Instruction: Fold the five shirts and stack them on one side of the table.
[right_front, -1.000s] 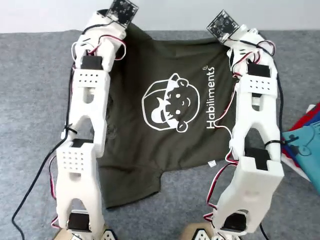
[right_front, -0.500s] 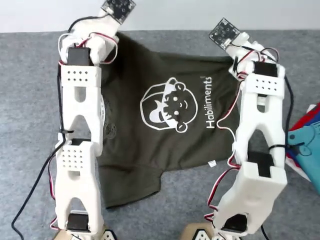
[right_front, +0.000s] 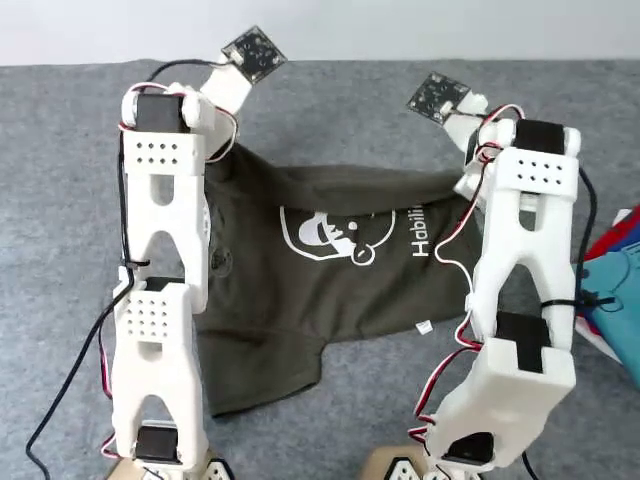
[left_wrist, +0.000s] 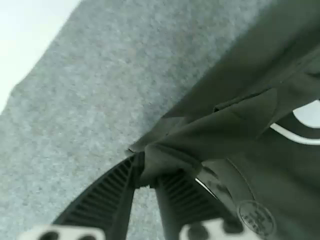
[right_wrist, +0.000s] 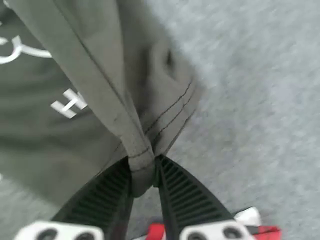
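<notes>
A: Where is the shirt?

B: The dark olive shirt (right_front: 330, 290) lies mid-table between the two arms. Its 12 o'clock edge is held up off the grey table (right_front: 60, 150).

A: Held by what?

B: The left gripper (left_wrist: 147, 172) is clamped on a bunched corner at the shirt's 11 o'clock. The right gripper (right_wrist: 142, 167) is pinched tight on a hemmed corner at its 1 o'clock.

A: Which way does it run?

B: Its long axis seems to go from 9 to 3 o'clock, with the round neck print toward 9 and a sleeve spread at 7. The raised edge hangs over the top of the white print.

A: Anything beyond it?

B: Blue and red cloth (right_front: 610, 290) at the table's 3 o'clock edge, apart from the shirt.
</notes>
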